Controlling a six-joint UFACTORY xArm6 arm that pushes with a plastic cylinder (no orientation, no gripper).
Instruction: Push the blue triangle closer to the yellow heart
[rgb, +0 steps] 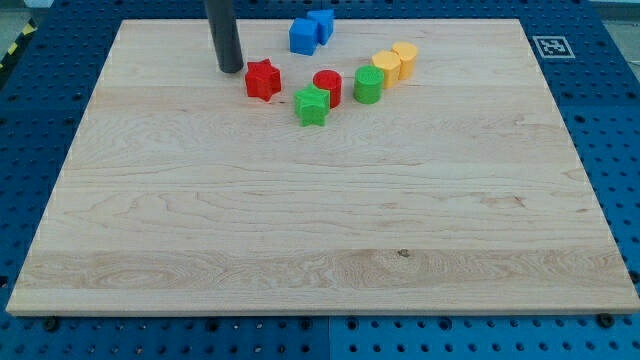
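In the camera view, my tip (230, 69) rested on the wooden board (320, 240) at the far left, just left of the red star (263, 79) and apart from it. The rod carried no fingers, so none could be described. The blue triangle (303, 37) sat at the far edge, touching a blue block (322, 25) on its left. The yellow heart (387, 67) lay to the right, against a yellow hexagon (405, 57). A red cylinder (327, 86), green star (312, 105) and green cylinder (368, 85) sat between.

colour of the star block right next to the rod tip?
Red. The red star sits just right of my tip in the camera view, the only view.
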